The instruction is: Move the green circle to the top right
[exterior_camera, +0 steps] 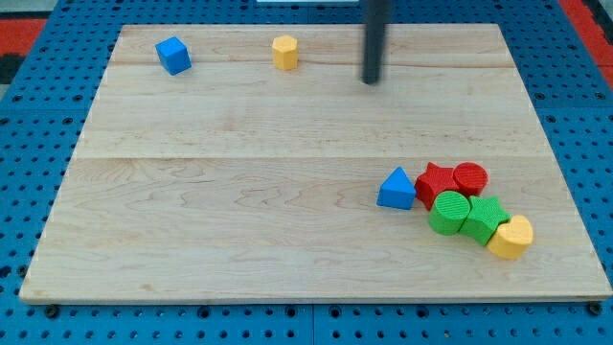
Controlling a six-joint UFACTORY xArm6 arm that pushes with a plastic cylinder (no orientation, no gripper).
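Camera view: a pale wooden board (239, 220) lies on a blue perforated table (29, 115). My tip (372, 80) — the lower end of a straight dark rod, which carries no claw, so nothing here is spread, pressed together or pinching — stands in the far part of the board, right of centre, apart from every block. The green circle (448, 212) sits in the near right area, inside a tight cluster and well apart from my tip. Touching its right side is a green block (484, 218) of unclear shape, and beyond that a yellow heart (510, 237) — the nearest piece to the board's near edge. Just behind the green circle lie a red star (436, 180) and a red circle (470, 177), side by side; a blue triangle (397, 189) stands just to the left of the star. At the far left rests a blue cube (173, 55), and further right along the far edge a yellow block (284, 52), left of my tip.
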